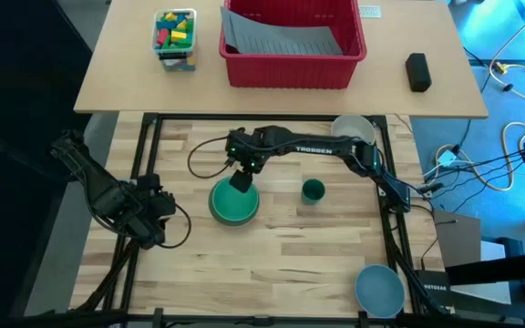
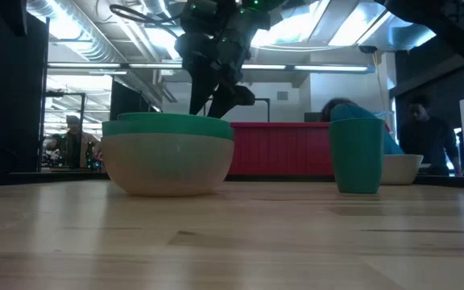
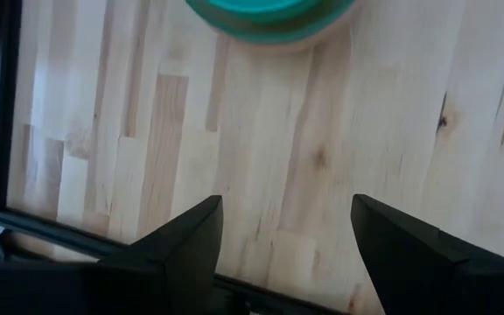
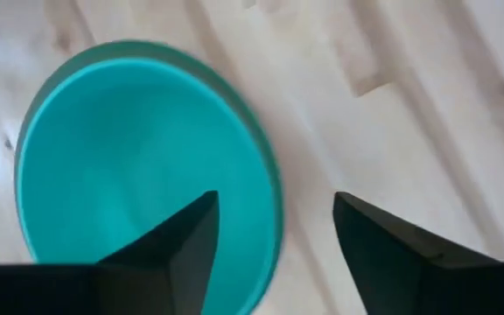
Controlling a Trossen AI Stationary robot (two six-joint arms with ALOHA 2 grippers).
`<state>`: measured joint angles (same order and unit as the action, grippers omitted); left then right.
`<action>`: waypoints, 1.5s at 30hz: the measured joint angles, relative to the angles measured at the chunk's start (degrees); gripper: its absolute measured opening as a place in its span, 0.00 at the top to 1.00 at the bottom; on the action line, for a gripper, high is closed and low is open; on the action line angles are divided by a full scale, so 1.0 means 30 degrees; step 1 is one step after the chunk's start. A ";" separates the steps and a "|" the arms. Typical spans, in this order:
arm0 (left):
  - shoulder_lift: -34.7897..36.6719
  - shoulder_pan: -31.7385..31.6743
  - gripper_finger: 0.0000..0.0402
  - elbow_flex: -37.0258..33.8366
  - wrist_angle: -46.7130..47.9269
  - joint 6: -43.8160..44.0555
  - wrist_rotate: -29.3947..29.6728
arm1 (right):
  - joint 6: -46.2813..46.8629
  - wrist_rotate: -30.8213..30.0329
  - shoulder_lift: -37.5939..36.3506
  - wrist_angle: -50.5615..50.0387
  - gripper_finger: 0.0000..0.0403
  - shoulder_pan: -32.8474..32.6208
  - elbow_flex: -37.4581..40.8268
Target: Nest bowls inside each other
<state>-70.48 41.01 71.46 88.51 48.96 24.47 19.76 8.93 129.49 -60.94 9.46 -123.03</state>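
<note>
A teal bowl (image 1: 234, 204) sits nested inside a pale bowl (image 2: 167, 165) at the table's middle; its rim (image 2: 176, 125) shows above the pale one. My right gripper (image 4: 274, 232) hangs open over the teal bowl's far rim (image 4: 265, 184). One finger is above the inside and the other above the table outside. It does not touch the rim. A light blue bowl (image 1: 379, 290) stands at the near right. A grey-white bowl (image 1: 354, 128) stands at the far right. My left gripper (image 3: 287, 236) moves, open, over bare table at the left.
A small dark green cup (image 1: 313, 190) stands upright to the right of the stacked bowls. On the farther table are a red bin (image 1: 292, 41), a box of coloured blocks (image 1: 176, 36) and a black object (image 1: 416, 71). People show in the room behind.
</note>
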 joint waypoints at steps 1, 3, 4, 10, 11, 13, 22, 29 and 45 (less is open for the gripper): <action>0.0000 -0.0004 0.41 -0.0028 -0.0198 0.0111 0.0230 | 0.0002 -0.0157 0.0000 -0.0248 0.45 0.0018 -0.0278; 0.0019 -0.0005 0.41 -0.0426 -0.1285 0.0170 0.0395 | -0.0004 -0.0441 0.0000 -0.0532 0.44 0.0018 -0.0824; 0.0005 -0.0007 0.41 -0.0764 -0.1763 0.0194 0.0390 | -0.0005 -0.0604 -0.0001 -0.0760 0.43 0.0018 -0.1128; -0.0009 -0.0557 0.41 -0.1998 -0.4198 0.0252 0.0337 | -0.0073 -0.2814 -0.1000 -0.2958 0.43 -0.0516 -0.1986; -0.0010 -0.0681 0.41 -0.2146 -0.4557 0.0241 0.0334 | -0.0088 -0.3246 -0.1222 -0.3307 0.43 -0.0634 -0.2067; -0.0011 -0.0929 0.41 -0.2443 -0.5274 0.0218 0.0328 | -0.0119 -0.4109 -0.1666 -0.4004 0.43 -0.0871 -0.2229; -0.0015 -0.2046 0.41 -0.3777 -0.8502 0.0115 0.0300 | -0.0254 -0.7995 -0.3663 -0.7141 0.43 -0.1938 -0.2958; -0.0058 -0.3939 0.41 -0.3796 -1.0349 -0.0047 0.0286 | 0.0824 -1.1002 -0.8129 -0.6429 0.43 -0.3367 0.0744; -0.0614 -0.6756 0.41 -0.3424 -1.2400 0.1694 -0.1410 | 1.0265 -1.0993 -1.8964 -0.1271 0.43 -0.9176 1.6070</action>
<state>-72.32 20.75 61.19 51.31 54.04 20.24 50.56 -24.04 72.60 -64.75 -18.06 -74.82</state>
